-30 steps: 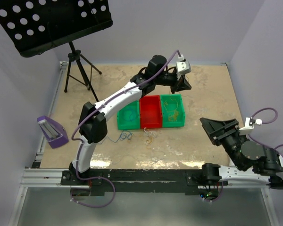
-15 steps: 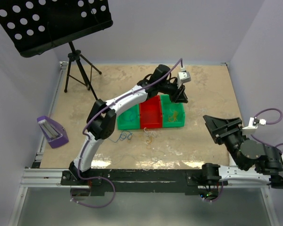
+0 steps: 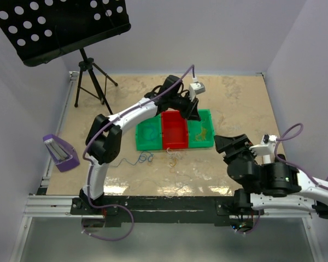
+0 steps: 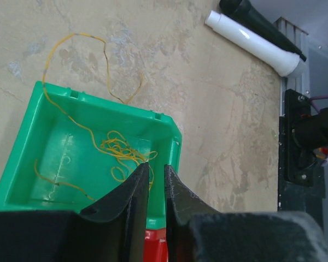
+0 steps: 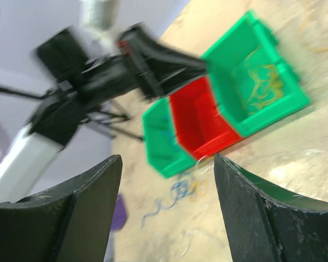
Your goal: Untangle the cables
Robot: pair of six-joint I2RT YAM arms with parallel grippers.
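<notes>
In the lower right of the overhead view, the right claw (image 3: 226,143) hangs above the tabletop (image 3: 240,103) with its jaws spread wide and nothing between them. Its own camera, though blurred, shows the same wide gap (image 5: 167,159).

Just in front of the bins, the blue cable (image 3: 144,158) lies curled on the tabletop. A small gold-coloured curl (image 3: 174,159) sits a little to its right, and the two lie apart.

Beyond them, three bins stand side by side and touching: the left green bin (image 3: 140,143), the red bin (image 3: 175,144) and the right green bin (image 3: 210,143).

The yellow-gold cable (image 4: 120,154) lies tangled in the right green bin (image 4: 106,105). One loop runs over the bin's rim onto the tabletop, in the upper left of the left wrist view.

The left claw (image 3: 193,113) hovers over the seam between the red and right green bins. Its jaws (image 4: 156,165) stand only a narrow slit apart, and nothing shows in the gap.

Farthest back, in the upper left, is a black music stand (image 3: 60,27).
</notes>
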